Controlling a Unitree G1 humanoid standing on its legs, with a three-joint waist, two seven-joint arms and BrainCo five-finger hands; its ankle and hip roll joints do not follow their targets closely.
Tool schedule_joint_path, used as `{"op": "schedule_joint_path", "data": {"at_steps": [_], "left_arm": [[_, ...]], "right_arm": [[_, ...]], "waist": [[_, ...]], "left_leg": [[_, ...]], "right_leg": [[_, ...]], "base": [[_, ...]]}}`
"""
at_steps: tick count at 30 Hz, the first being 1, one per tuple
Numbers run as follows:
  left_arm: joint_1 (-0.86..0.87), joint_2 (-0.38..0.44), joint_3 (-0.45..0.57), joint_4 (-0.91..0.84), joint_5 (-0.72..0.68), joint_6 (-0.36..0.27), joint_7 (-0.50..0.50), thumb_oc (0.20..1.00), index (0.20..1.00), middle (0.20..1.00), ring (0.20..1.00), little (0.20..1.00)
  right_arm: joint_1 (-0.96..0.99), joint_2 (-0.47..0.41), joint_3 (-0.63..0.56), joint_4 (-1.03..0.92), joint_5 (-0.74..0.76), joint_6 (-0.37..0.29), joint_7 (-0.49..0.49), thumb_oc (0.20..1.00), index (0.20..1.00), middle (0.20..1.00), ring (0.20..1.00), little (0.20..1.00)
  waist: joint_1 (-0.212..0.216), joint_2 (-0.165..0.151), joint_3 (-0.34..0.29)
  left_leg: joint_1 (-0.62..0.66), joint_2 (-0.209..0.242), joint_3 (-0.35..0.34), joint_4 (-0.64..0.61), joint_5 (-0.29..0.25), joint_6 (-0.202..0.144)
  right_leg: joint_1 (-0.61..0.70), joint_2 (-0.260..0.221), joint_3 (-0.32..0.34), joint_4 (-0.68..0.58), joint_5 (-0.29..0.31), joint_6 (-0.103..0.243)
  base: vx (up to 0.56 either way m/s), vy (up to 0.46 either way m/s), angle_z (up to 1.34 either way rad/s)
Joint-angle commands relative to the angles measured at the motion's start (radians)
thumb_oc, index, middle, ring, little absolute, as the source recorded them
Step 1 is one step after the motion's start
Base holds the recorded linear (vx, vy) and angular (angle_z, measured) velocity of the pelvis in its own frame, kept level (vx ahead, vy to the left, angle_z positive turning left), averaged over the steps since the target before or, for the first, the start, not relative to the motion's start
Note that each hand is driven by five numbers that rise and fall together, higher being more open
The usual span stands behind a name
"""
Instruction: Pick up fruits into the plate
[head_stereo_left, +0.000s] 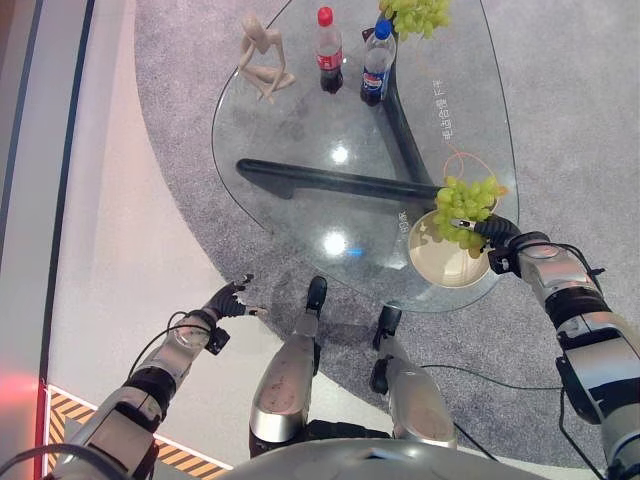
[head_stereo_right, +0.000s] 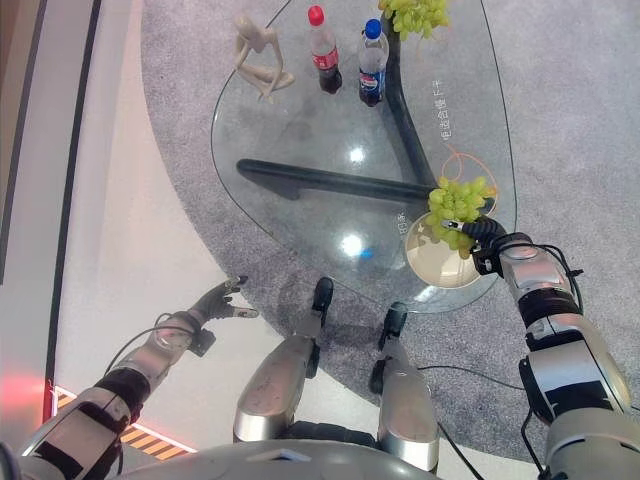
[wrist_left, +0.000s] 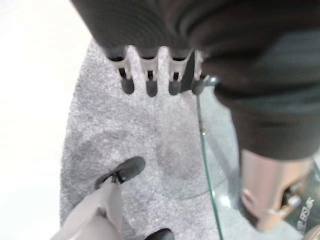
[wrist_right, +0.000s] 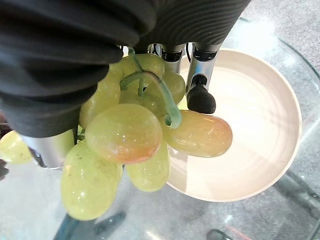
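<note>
Fingers (wrist_right: 200, 97) of right hand (head_stereo_left: 497, 235) clasp grapes (head_stereo_left: 465, 208) over plate (head_stereo_left: 445, 262) at table (head_stereo_left: 300, 140) edge; left hand (head_stereo_left: 228, 299) relaxed.

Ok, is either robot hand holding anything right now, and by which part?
The right robot hand holds a bunch of green grapes by the top, at its stem, above the plate. The left robot hand is open beside the table and holds nothing.
</note>
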Motion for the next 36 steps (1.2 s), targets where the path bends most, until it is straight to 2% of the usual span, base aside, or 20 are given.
{"op": "schedule_joint_path", "data": {"at_steps": [1, 4, 12, 25, 26, 27, 36], "left_arm": [[-0.025, -0.022, -0.034, 0.012, -0.034, -0.018, 0.023, 1.0, 1.0, 1.0, 1.0, 1.0], [-0.037, -0.027, -0.049, -0.014, -0.039, -0.007, 0.038, 1.0, 1.0, 1.0, 1.0, 1.0], [-0.058, -0.019, -0.078, -0.034, -0.07, -0.003, 0.053, 1.0, 1.0, 1.0, 1.0, 1.0], [-0.086, -0.04, -0.093, -0.029, -0.079, 0.002, 0.08, 1.0, 1.0, 1.0, 1.0, 1.0], [-0.093, -0.043, -0.096, -0.027, -0.082, 0.004, 0.085, 1.0, 1.0, 1.0, 1.0, 1.0], [-0.101, -0.045, -0.097, -0.02, -0.085, 0.001, 0.088, 1.0, 1.0, 1.0, 1.0, 1.0], [-0.137, -0.055, -0.103, -0.006, -0.092, 0.016, 0.088, 1.0, 1.0, 1.0, 1.0, 1.0]], "right_arm": [[-0.047, -0.045, 0.032, 0.02, -0.018, -0.017, -0.019, 0.2, 0.2, 0.2, 0.2, 0.2], [-0.077, -0.029, 0.033, 0.114, -0.055, -0.015, -0.05, 0.2, 0.2, 0.2, 0.2, 0.2], [-0.147, -0.027, 0.065, 0.207, -0.133, 0.023, -0.099, 0.2, 0.2, 0.2, 0.2, 0.2], [-0.146, 0.007, 0.096, 0.238, -0.225, -0.003, -0.185, 0.2, 0.2, 0.2, 0.2, 0.2], [-0.15, 0.011, 0.103, 0.237, -0.245, -0.003, -0.191, 0.329, 0.329, 0.329, 0.329, 0.329], [-0.158, 0.015, 0.113, 0.237, -0.27, 0.0, -0.196, 1.0, 1.0, 1.0, 1.0, 1.0], [-0.18, 0.049, 0.152, 0.239, -0.296, 0.037, -0.242, 1.0, 1.0, 1.0, 1.0, 1.0]], "waist": [[-0.004, -0.027, 0.01], [-0.001, -0.019, 0.01], [-0.001, -0.003, 0.01], [-0.019, 0.001, 0.01], [-0.021, 0.001, 0.01], [-0.022, 0.0, 0.01], [-0.021, -0.003, 0.01]], "left_leg": [[-0.016, -0.044, 0.03, 0.155, -0.201, 0.025], [-0.053, -0.05, 0.035, 0.177, -0.203, 0.031], [-0.108, -0.055, 0.046, 0.188, -0.195, 0.035], [-0.145, -0.056, 0.08, 0.195, -0.193, 0.04], [-0.148, -0.055, 0.084, 0.193, -0.192, 0.04], [-0.151, -0.054, 0.087, 0.19, -0.19, 0.04], [-0.144, -0.055, 0.101, 0.17, -0.184, 0.04]], "right_leg": [[-0.112, -0.067, 0.052, 0.183, -0.086, 0.028], [-0.153, -0.071, 0.047, 0.201, -0.082, 0.028], [-0.223, -0.071, 0.053, 0.227, -0.076, 0.029], [-0.284, -0.071, 0.072, 0.251, -0.069, 0.036], [-0.289, -0.07, 0.075, 0.251, -0.067, 0.038], [-0.294, -0.069, 0.077, 0.249, -0.065, 0.039], [-0.297, -0.074, 0.078, 0.236, -0.051, 0.049]], "base": [[0.0, 0.0, 0.0], [-0.02, -0.004, 0.01], [-0.04, 0.012, -0.02], [-0.06, 0.027, -0.05], [-0.07, 0.035, -0.12], [-0.07, 0.027, -0.14], [-0.04, 0.019, -0.05]]}}
